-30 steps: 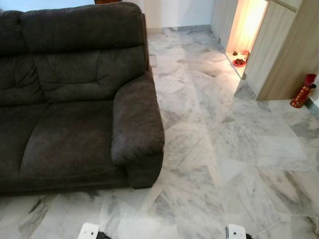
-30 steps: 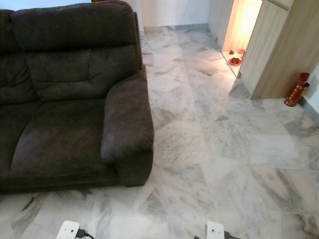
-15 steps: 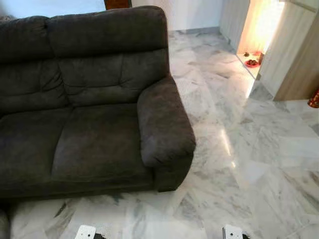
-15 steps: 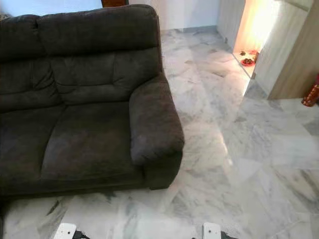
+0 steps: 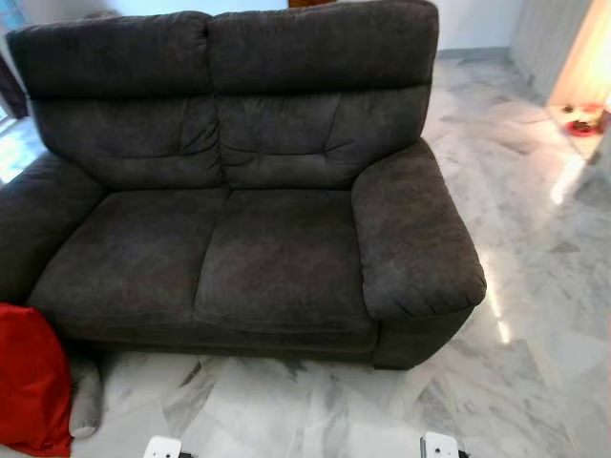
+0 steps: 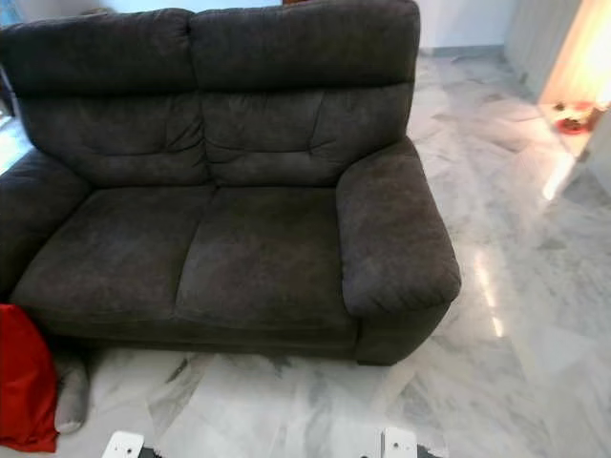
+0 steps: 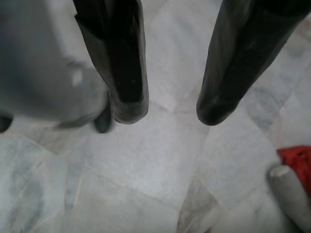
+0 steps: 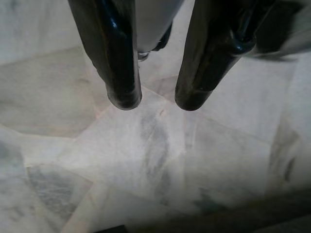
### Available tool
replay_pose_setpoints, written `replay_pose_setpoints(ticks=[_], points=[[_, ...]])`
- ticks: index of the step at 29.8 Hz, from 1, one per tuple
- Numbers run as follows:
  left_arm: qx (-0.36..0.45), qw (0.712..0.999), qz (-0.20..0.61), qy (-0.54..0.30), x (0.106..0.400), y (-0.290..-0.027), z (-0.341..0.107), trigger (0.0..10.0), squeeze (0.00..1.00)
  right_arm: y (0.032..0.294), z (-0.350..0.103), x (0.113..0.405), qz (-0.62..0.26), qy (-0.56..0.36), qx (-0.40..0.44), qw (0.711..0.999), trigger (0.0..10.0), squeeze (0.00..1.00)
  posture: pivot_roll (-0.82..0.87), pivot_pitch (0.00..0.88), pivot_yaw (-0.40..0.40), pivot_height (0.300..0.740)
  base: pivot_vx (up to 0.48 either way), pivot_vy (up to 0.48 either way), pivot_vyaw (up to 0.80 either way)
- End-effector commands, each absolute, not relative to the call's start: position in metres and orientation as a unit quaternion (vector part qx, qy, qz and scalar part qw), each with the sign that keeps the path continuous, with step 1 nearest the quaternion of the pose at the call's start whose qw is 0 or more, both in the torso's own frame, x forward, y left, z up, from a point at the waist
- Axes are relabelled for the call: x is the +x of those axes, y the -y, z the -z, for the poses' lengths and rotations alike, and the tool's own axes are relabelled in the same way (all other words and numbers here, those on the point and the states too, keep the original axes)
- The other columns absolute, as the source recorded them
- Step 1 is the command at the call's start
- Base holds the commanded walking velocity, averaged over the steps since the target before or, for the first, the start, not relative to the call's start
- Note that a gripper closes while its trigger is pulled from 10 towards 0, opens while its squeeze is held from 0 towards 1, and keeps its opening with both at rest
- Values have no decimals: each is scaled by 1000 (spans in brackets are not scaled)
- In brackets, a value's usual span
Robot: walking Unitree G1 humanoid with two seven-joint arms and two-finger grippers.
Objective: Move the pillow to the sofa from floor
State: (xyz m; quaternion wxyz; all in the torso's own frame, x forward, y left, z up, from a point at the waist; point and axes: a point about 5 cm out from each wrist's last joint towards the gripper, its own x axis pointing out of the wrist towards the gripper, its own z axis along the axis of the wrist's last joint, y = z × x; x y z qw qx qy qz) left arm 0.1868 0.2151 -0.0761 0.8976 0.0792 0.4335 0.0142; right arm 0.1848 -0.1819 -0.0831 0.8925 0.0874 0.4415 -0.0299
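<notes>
While unlabelled, red pillow [image 5: 31,377] on floor [image 5: 286,410] beside sofa [image 5: 248,191].

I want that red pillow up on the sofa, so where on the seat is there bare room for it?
Both seat cushions of the sofa lie bare, from the left armrest to the right armrest, up to the backrest. The tight spot is the floor by the sofa's front left corner, where the red pillow and a grey roll sit.

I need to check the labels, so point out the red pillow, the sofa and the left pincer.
red pillow [image 5: 31,377]: left eye view, middle of its red face.
sofa [image 5: 277,262]: left eye view, right seat cushion.
left pincer [image 7: 167,112]: left wrist view, midway between its fingertips.
</notes>
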Motion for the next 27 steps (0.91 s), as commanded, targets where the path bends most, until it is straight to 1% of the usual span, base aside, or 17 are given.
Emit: replay_pose_setpoints(ticks=[1,27], points=[[83,890,-21,-448,177,-222,80,10000,0,173,85,183,25,-444,96,891,10000,0,63,127,59,740,0,442,0],[78,891,-21,-447,180,-218,79,10000,0,176,80,191,31,-427,97,899,10000,0,64,140,55,740,0,443,0]])
